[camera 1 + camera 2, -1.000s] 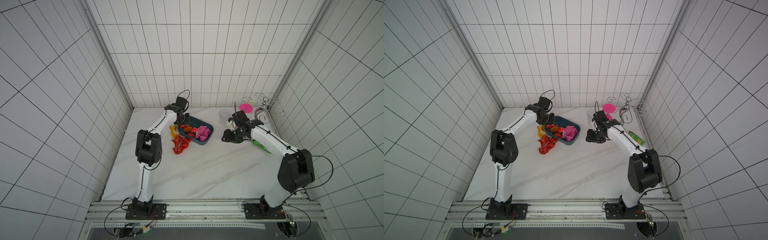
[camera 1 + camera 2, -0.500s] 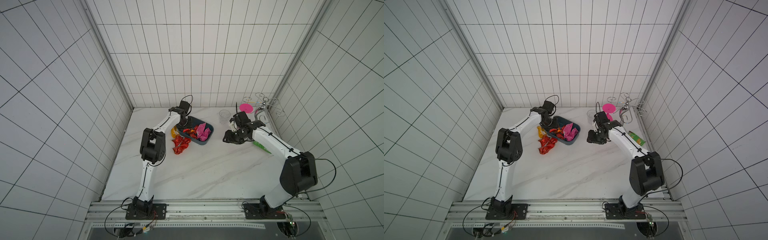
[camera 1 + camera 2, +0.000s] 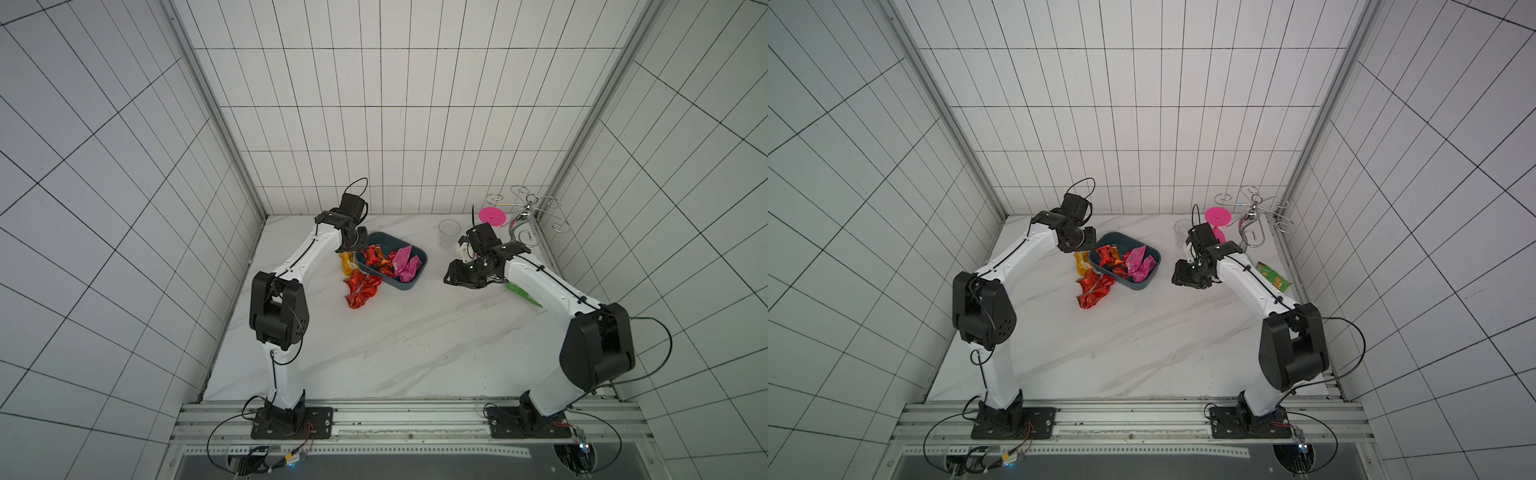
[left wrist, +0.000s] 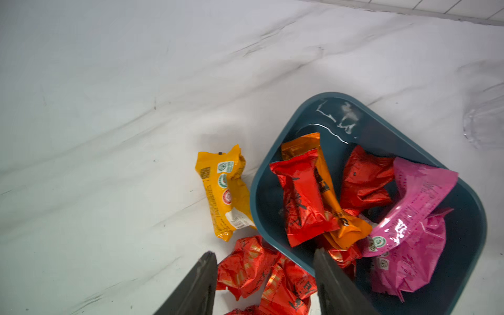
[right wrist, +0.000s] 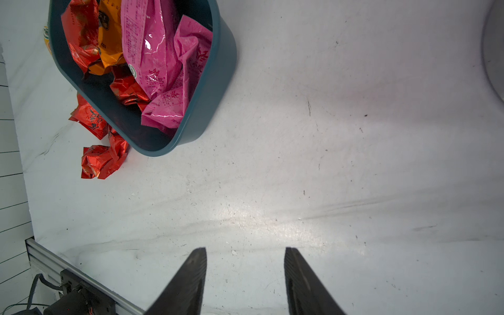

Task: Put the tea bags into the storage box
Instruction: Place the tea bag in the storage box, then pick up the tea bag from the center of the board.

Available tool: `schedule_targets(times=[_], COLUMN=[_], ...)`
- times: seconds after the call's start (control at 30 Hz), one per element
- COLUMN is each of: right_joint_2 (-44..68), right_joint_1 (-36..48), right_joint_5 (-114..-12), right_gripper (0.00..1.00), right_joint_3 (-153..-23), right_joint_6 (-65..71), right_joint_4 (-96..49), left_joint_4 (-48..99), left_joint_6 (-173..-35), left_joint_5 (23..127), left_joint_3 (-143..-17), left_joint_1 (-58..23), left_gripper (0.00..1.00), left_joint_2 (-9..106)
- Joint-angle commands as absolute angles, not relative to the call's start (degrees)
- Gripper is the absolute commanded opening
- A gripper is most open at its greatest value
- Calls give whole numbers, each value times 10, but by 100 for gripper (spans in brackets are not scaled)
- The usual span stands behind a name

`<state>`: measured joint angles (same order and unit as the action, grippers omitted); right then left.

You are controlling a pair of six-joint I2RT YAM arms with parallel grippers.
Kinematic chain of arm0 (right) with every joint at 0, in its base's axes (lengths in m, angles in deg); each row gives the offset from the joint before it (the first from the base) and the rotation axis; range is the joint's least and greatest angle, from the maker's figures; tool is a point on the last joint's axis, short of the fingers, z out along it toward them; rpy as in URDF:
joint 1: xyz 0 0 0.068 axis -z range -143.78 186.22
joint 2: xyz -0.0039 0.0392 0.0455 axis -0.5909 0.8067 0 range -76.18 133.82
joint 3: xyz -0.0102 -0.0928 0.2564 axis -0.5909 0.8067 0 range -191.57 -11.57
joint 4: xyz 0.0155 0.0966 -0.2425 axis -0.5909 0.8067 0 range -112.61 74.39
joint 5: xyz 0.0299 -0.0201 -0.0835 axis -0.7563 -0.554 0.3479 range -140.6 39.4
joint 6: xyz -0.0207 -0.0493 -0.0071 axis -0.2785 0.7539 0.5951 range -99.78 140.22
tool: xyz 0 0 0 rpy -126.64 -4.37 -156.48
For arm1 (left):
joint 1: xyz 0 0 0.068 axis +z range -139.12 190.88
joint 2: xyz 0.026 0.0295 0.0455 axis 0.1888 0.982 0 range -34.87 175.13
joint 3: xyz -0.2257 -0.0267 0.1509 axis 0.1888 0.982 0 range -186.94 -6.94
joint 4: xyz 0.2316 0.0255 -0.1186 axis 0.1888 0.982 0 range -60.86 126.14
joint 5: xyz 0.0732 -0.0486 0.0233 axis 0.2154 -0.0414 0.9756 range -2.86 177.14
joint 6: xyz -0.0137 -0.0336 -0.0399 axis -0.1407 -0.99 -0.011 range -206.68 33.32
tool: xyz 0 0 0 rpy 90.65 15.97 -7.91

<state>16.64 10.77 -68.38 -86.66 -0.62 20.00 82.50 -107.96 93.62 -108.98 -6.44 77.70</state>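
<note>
- The tea bags [image 4: 302, 201] are split between two places. Red, orange and two pink ones lie heaped in the storage box [image 4: 341, 120], and its end toward the back wall is bare.
- The left wrist view most clearly shows a yellow sachet [image 4: 226, 191] lying printed side up on the bench [image 4: 109, 109], just beside the box's rim.
- A crumpled cluster of red sachets [image 3: 361, 286] lies on the bench against the box's side nearest the left arm's base. There may be three, but they are too crumpled to count.
- The right wrist view most clearly shows the box's outer wall [image 5: 215, 90].
- The left jaws stand apart and grip nothing, with their tips above the loose red sachets and the box's rim.
- The right jaws stand apart and empty over bare bench, well apart from the box.
- Only the top views clearly show the clear cup [image 3: 449, 232], pink disc [image 3: 492, 216], wire rack [image 3: 536, 208] and green packet [image 3: 1273, 276].
</note>
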Motion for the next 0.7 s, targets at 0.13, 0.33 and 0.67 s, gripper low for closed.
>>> schedule_targets(times=[0.13, 0.33, 0.67], right_joint_2=[167, 171, 172], right_joint_1=[113, 113, 114], right_joint_5=[-686, -672, -666], right_gripper=[50, 50, 50], right_joint_3=[-863, -884, -886], right_joint_6=[0, 16, 19], right_joint_4=[211, 233, 242], left_joint_4=[786, 774, 758], left_joint_6=[-1096, -1095, -1112], left_joint_5=[951, 931, 905], left_joint_3=[-1060, -1074, -1071], left_joint_1=[-26, -16, -16], left_gripper=[60, 60, 60], left_joint_2=[799, 842, 896])
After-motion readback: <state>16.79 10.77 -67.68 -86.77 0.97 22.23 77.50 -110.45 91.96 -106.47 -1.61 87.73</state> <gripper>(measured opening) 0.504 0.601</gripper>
